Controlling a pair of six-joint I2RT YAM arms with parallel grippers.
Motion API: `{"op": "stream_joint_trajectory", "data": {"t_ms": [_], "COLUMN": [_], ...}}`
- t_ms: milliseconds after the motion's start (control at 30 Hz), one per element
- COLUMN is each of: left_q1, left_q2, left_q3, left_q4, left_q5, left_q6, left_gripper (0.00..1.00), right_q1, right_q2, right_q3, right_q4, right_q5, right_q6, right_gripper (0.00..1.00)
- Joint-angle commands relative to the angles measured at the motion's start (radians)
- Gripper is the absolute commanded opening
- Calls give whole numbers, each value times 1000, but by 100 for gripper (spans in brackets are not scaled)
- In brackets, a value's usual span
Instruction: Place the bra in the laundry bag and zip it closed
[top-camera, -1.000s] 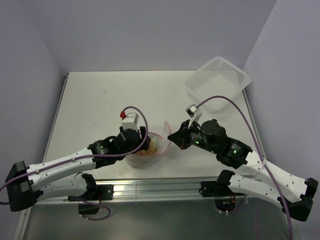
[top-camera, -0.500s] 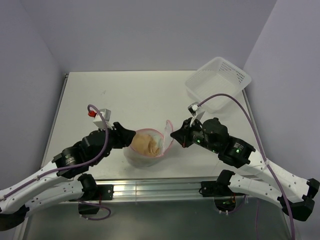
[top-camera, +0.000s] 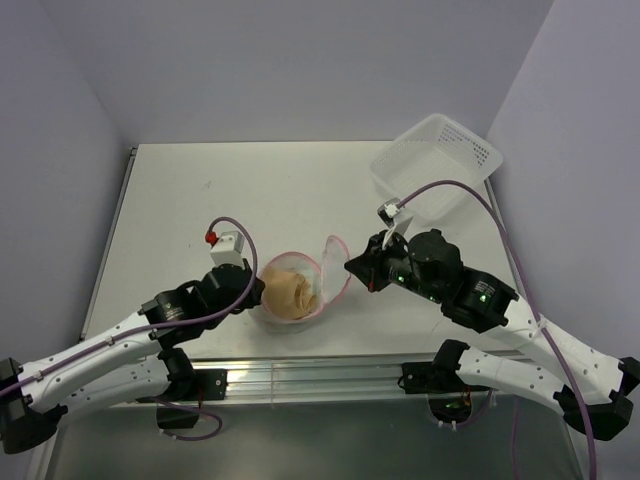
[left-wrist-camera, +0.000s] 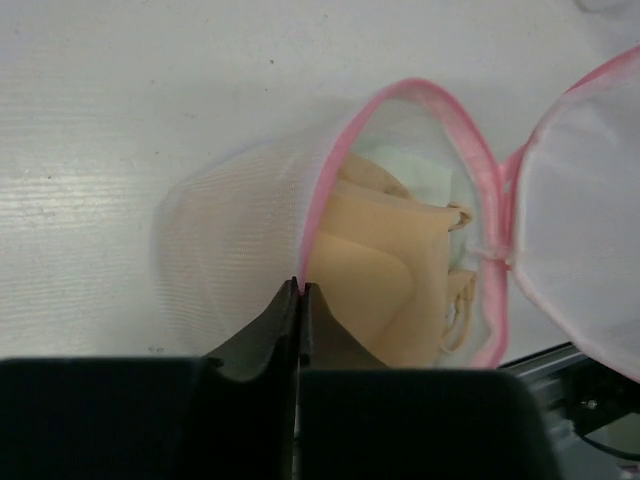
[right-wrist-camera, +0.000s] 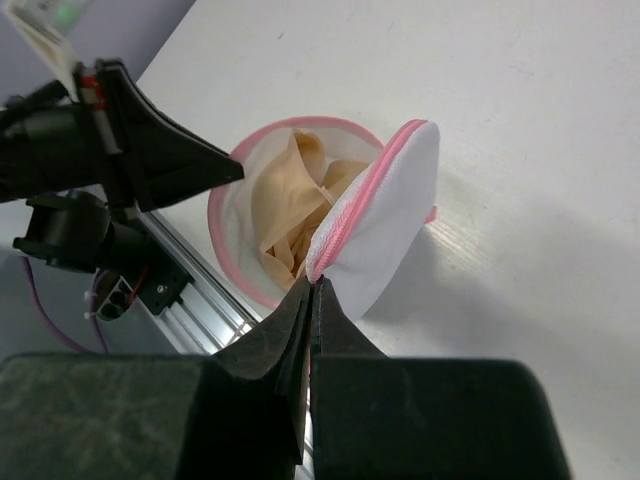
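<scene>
The laundry bag (top-camera: 291, 257) stands upright near the table's front edge, mouth open, with the beige bra (top-camera: 285, 292) bunched inside. In the left wrist view my left gripper (left-wrist-camera: 302, 286) is shut on the bag's pink zipper rim (left-wrist-camera: 325, 200) at its left side, and the bra (left-wrist-camera: 375, 250) shows just behind the rim. My right gripper (right-wrist-camera: 314, 282) is shut on the pink zipper edge of the round lid flap (right-wrist-camera: 390, 215), holding it upright and away from the mouth. The flap (top-camera: 333, 258) stays joined to the bag at its hinge.
A white perforated plastic basket (top-camera: 480, 150) stands at the back right corner. The table's aluminium front rail (top-camera: 320, 372) runs just below the bag. Both arms converge on the bag from either side.
My left gripper pulled out of the bag's mouth to the left, then came back and shut on the rim. The bag shifted slightly. The right gripper kept its hold on the flap.
</scene>
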Motion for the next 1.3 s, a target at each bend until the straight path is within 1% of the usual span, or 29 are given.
{"op": "stream_joint_trajectory", "data": {"t_ms": [0, 67, 100, 133, 233, 300, 400, 433, 500, 533, 567, 633, 733, 800, 833, 900, 933, 967, 1033, 1067, 1100, 1167, 1200, 1267], "left_q1": [5, 5, 5, 5, 5, 5, 9, 14, 28, 34, 42, 72, 100, 112, 115, 125, 126, 129, 137, 140, 148, 161, 164, 172], "left_q2": [3, 3, 9, 15, 33, 29, 14, 10, -8, -17, -25, -48, -75, -89, -94, -97, -98, -100, -98, -94, -80, -59, -49, -20], "left_q3": [-15, -40, -49, -52, -69, -94, -120, -123, -143, -153, -161, -184, -215, -230, -233, -233, -232, -229, -223, -213, -209, -189, -181, -163], "left_q4": [72, 115, 162, 189, 299, 377, 405, 401, 394, 393, 388, 384, 402, 422, 427, 427, 425, 427, 436, 440, 453, 462, 466, 474], "left_q5": [-9, 0, 14, 23, 68, 83, 74, 76, 77, 79, 83, 94, 111, 119, 120, 125, 125, 126, 126, 125, 131, 142, 148, 151], "left_q6": [5, 10, 19, 24, 31, 28, 21, 21, 21, 21, 19, 22, 43, 57, 62, 73, 77, 89, 102, 112, 126, 137, 142, 157], "left_gripper": [0, 0, 0, 0, 0, 0, 0, 0, 0, 0, 0, 0, 0, 0, 0, 0, 0, 0, 0, 0, 0, 0, 0, 0], "right_q1": [7, 10, 10, 15, 41, 82, 142, 155, 170, 178, 179, 179, 173, 133, 115, 54, 28, -33, -103, -170, -201, -238, -258, -273], "right_q2": [4, 23, 33, 45, 115, 189, 308, 341, 407, 422, 433, 422, 375, 329, 292, 254, 216, 199, 154, 140, 122, 114, 116, 111], "right_q3": [96, 150, 174, 226, 312, 335, 363, 371, 371, 375, 374, 360, 316, 273, 215, 149, 85, 49, -35, -66, -119, -164, -202, -250], "right_q4": [-32, -78, -92, -122, -169, -172, -155, -134, -97, -72, -57, -31, -29, -23, -9, 14, 43, 60, 109, 132, 184, 230, 276, 345], "right_q5": [30, 27, 30, 36, 59, 72, 91, 105, 96, 77, 66, 57, 102, 96, 91, 79, 70, 47, 30, 14, -36, -87, -110, -156], "right_q6": [-37, -49, -54, -62, -71, -71, -56, -42, -34, -23, -23, -25, -22, -11, 3, 20, 36, 44, 69, 76, 99, 124, 147, 179], "right_gripper": [0, 0, 0, 0, 0, 0, 0, 6, 27, 52, 60, 71, 72, 72, 72, 71, 71, 71, 70, 71, 71, 75, 79, 82]}}
